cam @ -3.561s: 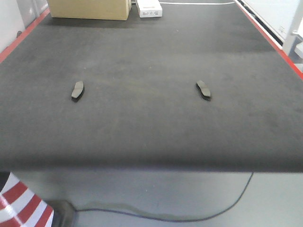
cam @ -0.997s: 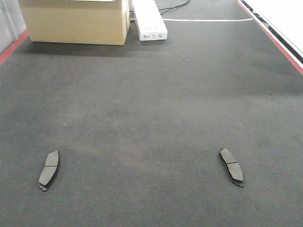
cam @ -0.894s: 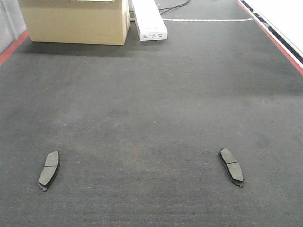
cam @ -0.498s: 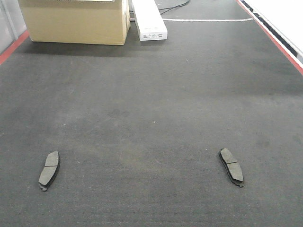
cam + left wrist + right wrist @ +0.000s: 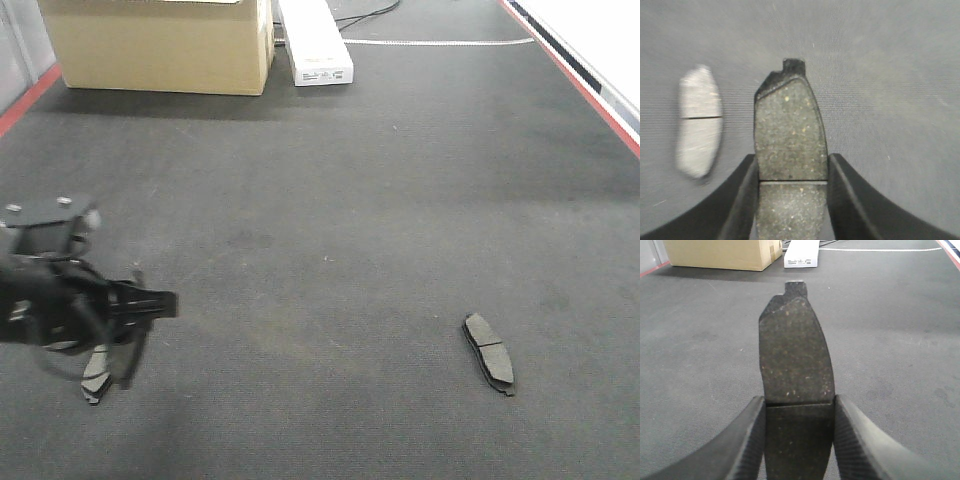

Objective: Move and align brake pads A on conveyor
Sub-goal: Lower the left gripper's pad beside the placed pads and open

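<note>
A brake pad [image 5: 790,150] was clamped between the closed fingers of the left gripper [image 5: 790,200], low over the conveyor [image 5: 330,200] at its near left. A second pad [image 5: 699,129] lay flat on the belt just to its left in the wrist view, apart from the held one. Another pad [image 5: 796,390] was gripped by the right gripper [image 5: 797,440], jaws closed against its edges, above the belt. A fourth pad [image 5: 489,352] lay at the near right. A carton [image 5: 160,45] and a white box [image 5: 315,42] stood at the far end.
</note>
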Controlling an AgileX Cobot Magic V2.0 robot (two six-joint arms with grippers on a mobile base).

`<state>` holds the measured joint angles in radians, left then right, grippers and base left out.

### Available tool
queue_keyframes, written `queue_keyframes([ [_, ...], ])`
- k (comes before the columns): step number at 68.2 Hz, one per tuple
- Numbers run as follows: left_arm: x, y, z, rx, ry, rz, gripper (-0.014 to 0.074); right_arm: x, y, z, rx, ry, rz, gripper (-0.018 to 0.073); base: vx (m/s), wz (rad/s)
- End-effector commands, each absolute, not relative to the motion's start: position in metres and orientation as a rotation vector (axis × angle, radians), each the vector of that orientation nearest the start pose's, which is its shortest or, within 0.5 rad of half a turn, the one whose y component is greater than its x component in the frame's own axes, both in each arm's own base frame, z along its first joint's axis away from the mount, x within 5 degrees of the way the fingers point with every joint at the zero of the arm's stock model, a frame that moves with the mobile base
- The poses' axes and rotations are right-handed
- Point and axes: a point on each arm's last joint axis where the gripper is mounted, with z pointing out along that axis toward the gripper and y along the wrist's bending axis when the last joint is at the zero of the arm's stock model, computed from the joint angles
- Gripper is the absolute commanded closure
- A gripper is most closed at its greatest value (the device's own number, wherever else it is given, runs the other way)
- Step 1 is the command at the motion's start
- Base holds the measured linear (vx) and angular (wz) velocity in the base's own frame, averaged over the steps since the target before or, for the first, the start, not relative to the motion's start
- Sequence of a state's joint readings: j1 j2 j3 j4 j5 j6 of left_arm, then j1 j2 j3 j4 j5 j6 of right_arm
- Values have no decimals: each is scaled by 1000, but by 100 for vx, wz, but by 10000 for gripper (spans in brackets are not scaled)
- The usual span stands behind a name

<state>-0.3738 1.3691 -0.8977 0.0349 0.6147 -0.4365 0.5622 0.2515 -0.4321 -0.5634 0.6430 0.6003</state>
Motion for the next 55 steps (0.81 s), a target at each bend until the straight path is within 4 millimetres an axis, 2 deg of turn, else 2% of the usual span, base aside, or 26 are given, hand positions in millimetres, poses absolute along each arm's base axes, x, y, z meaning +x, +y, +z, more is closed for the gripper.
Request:
queue_keyframes([
  [1,274,-111,264,-103,2512,-375,568,63,7,308,-205,1751,187,564,0,0],
  [11,296,-123,242,-75,2578,-376,556,63,7,308,-205,1751,187,564,0,0],
  [30,314,-151,203,-57,2685,-390,512,63,7,308,-205,1751,187,564,0,0],
  [40,319,-160,185,-32,2742,-365,437,63,7,308,-205,1751,187,564,0,0],
  [55,320,-160,177,-29,2761,-349,269,63,7,308,-205,1751,187,564,0,0],
])
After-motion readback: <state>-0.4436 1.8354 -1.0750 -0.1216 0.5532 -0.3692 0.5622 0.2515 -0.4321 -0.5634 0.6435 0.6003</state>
